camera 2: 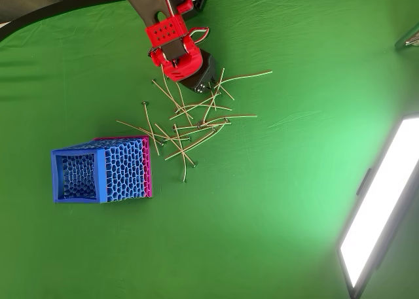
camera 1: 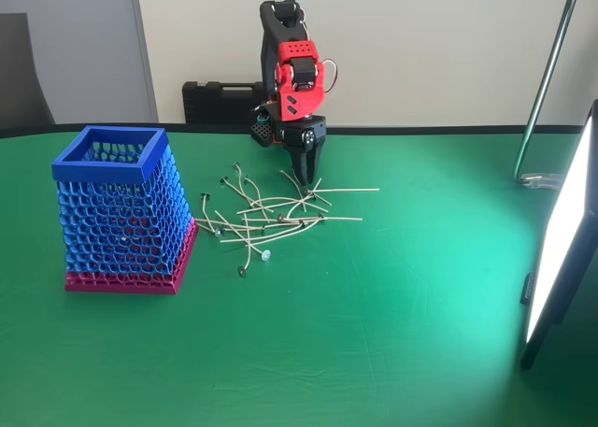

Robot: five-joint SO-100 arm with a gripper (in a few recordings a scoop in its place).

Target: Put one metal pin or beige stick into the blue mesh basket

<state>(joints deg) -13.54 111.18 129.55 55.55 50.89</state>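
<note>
A: Overhead view first: the gripper (camera 2: 208, 85) is low over the far side of the pile (camera 2: 190, 122), tips down among the sticks near the table's (camera 2: 281, 201) back edge.

B: Is it holding one?

A: I can't tell. The fixed view shows the gripper (camera 1: 306, 177) with its jaws drawn close and pointing into the crossing sticks, but whether a stick sits between them is too fine to see.

B: Which one should it take?

A: A long, straight beige stick (camera 2: 247, 76) lies just beside the tips, running toward the table's right side. In the fixed view the same stick (camera 1: 348, 191) shows as a pale line to the right of the gripper. It looks like a fair candidate, with no round head that I can make out.

B: And the basket?

A: The basket (camera 2: 98, 175) stands upright, well apart from the gripper, on the other side of the pile toward the table's left edge; in the fixed view the basket (camera 1: 117, 212) has its open rim facing up.

B: So what could go wrong?

A: The sticks overlap. Closing there may pinch two at once, or catch a curved pin. A stick that thin may also slip or swing in the jaws. Held near one end, it could strike the rim or lodge in the mesh instead of dropping in.
</note>
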